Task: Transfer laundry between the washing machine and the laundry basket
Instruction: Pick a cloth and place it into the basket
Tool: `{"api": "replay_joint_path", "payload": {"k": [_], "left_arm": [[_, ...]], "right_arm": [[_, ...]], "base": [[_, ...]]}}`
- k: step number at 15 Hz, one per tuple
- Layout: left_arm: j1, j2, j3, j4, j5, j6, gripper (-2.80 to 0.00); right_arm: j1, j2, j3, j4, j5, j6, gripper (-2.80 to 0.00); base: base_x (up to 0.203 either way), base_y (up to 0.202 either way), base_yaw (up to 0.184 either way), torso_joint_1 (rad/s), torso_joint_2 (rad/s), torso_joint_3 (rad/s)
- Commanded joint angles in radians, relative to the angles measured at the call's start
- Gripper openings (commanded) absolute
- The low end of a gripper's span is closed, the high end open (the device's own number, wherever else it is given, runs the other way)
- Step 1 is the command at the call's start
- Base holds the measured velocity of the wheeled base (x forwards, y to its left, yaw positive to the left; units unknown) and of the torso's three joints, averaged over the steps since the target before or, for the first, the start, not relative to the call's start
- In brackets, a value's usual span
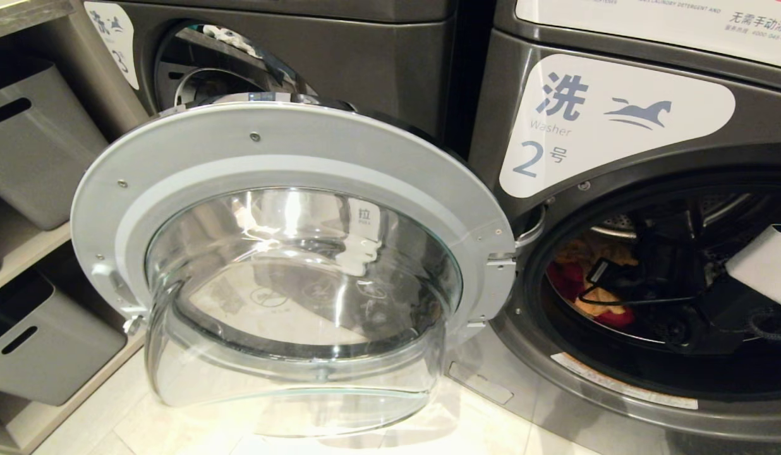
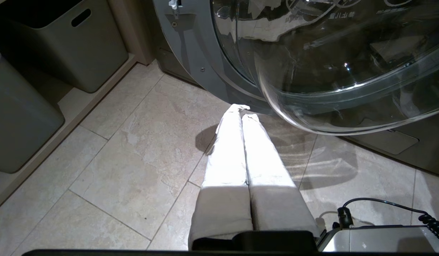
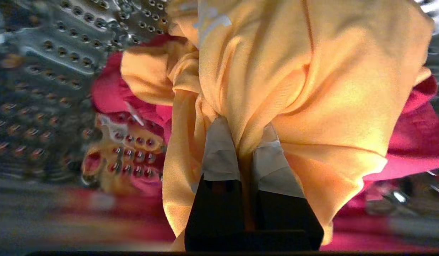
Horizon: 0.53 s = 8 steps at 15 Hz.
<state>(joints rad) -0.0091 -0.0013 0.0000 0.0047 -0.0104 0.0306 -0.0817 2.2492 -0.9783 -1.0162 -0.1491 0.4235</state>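
Right end effector [image 3: 245,142] is deep in the drum [image 3: 45,71], clenched on the orange garment [image 3: 312,89], which drapes ahead of its fingertips over red laundry [image 3: 411,131]. Left end effector [image 2: 242,112] hangs clenched and empty above the floor [image 2: 134,160]; the way out is back through the door opening.

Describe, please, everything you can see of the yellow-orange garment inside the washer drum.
The yellow-orange garment is soft, plain woven-looking cloth, bunched into deep folds. A pinch of it is clamped by the right gripper, whose pale fingertip pads press it from both sides. It drapes over the fingers and lies against a red garment in the perforated steel drum of washer number 2. In the head view it shows only partly through the open door mouth.
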Motion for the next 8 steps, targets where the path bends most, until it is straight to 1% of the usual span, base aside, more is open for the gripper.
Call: {"api": "replay_joint_path", "payload": {"k": [1,3,6,8], "left_arm": [[0.000,0.001,0.000,0.000,0.000,0.000,-2.80],[0.000,0.001,0.000,0.000,0.000,0.000,-2.80],[0.000,0.001,0.000,0.000,0.000,0.000,-2.80],[0.000,0.001,0.000,0.000,0.000,0.000,-2.80]], "right_arm": [[0.000,-0.099,0.116,-0.048,-0.014,0.000,-2.80],[0.000,-0.168,0.214,-0.099,-0.038,-0.011,-2.80],[0.005,-0.293,0.389,-0.164,-0.045,-0.025,-2.80],[0.014,-0.395,0.515,-0.198,-0.045,-0.050,-2.80]], "base": [[0.000,0.000,0.000,0.000,0.00,0.000],[0.000,0.000,0.000,0.000,0.00,0.000],[0.000,0.000,0.000,0.000,0.00,0.000],[0.000,0.000,0.000,0.000,0.00,0.000]]}}
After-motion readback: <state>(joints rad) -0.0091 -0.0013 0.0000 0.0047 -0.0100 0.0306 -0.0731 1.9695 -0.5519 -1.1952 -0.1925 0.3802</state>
